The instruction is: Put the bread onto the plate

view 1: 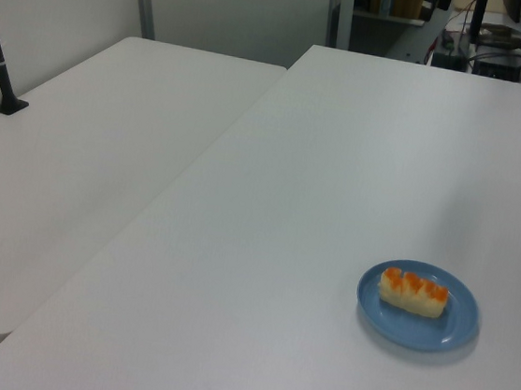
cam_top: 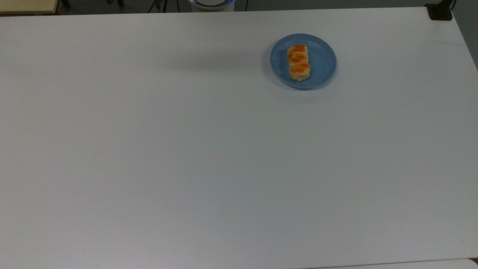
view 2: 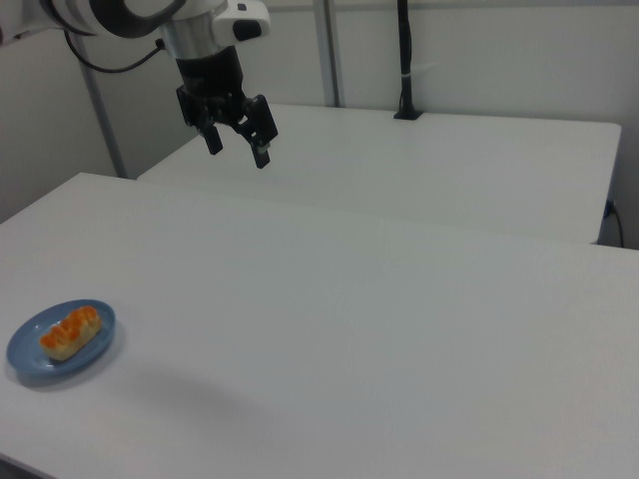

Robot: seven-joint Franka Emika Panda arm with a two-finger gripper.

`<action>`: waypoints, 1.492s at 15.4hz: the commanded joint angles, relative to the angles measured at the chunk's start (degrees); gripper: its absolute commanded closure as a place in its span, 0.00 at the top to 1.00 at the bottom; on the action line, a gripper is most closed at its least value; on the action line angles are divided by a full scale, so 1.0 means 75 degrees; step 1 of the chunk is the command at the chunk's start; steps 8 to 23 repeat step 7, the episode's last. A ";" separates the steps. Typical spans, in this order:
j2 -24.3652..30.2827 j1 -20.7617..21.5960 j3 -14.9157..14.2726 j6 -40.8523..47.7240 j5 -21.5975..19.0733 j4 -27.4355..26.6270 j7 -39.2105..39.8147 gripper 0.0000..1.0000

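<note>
Bread point(cam_top: 298, 62), a pale-yellow oblong loaf with three orange-red glazed patches, lies on the light-blue plate point(cam_top: 323, 61) at the top view's upper right, on the white counter point(cam_top: 224, 149). In the right view's upper left the gripper point(view 2: 238, 148) hangs high, fingers apart and empty.

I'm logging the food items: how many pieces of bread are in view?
1. The bread lies on the blue plate, slightly toward the top view's left of the plate's middle. The gripper hangs open, holding nothing.
</note>
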State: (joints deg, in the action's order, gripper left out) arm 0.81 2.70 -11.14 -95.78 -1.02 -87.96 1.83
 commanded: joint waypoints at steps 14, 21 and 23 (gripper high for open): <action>0.0079 0.0355 -0.0002 0.0045 -0.0099 -0.0073 -0.0807 1.00; 0.0079 0.0355 -0.0002 0.0045 -0.0099 -0.0073 -0.0807 1.00; 0.0079 0.0355 -0.0002 0.0045 -0.0099 -0.0073 -0.0807 1.00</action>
